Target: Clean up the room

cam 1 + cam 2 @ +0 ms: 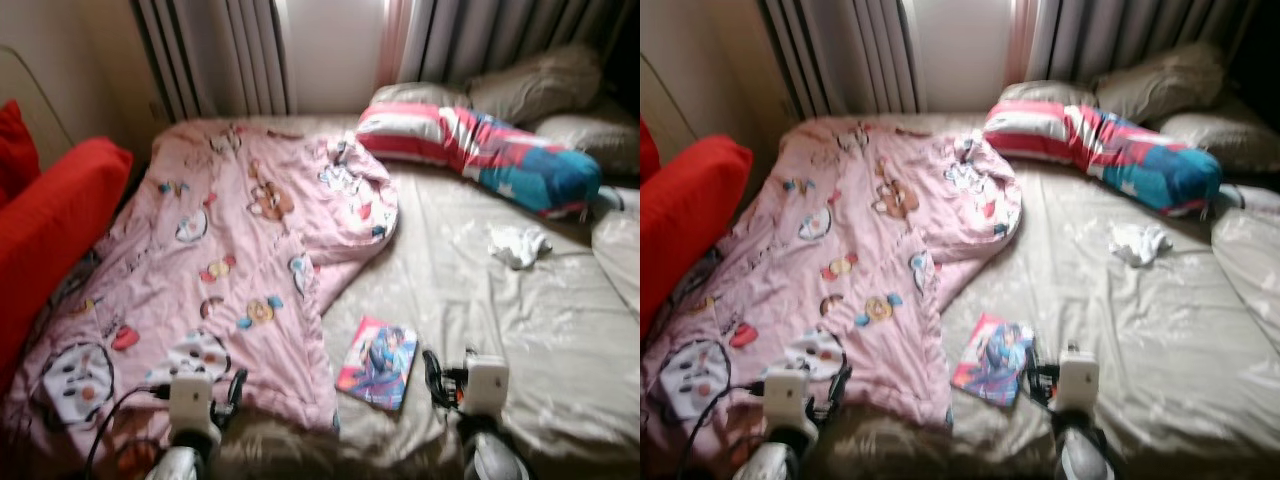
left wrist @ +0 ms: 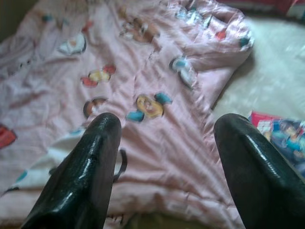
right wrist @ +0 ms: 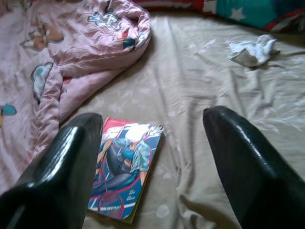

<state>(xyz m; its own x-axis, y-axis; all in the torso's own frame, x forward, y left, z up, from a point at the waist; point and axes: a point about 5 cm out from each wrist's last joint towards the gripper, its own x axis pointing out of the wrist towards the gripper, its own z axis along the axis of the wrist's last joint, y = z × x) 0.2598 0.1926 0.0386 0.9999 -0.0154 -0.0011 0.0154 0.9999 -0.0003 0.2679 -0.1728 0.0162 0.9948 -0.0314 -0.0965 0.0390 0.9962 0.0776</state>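
Bed [image 1: 470,300] under inspection: beige sheet, partly covered by a pink cartoon-print quilt [image 1: 230,260] spread across the robot's left half and bunched toward the middle. A comic book [image 1: 378,362] lies flat on the bare sheet near the foot edge, just beside the quilt's border, not touching it as far as can be judged. A crumpled white cloth [image 1: 518,245], possibly a sock, lies well apart, farther up the bed near the striped bolster pillow [image 1: 480,145]. A red cushion [image 1: 45,225] sits off the bed's left side.

Right gripper [image 3: 152,157]: fingers spread wide, holding nothing, hovering low over the foot of the bed. In the right wrist view the comic book sits between the fingers, closer to one of them, its long axis running roughly along the gripper's line of sight and slightly tilted.

Left gripper [image 2: 164,157]: fingers likewise spread, empty, over the quilt.

Assessment: the comic book lies slightly ahead and to the left of the right gripper, which is plainly the nearer arm. A short forward-left reach is likely required; the thin, flat book will be awkward to pinch off soft bedding.
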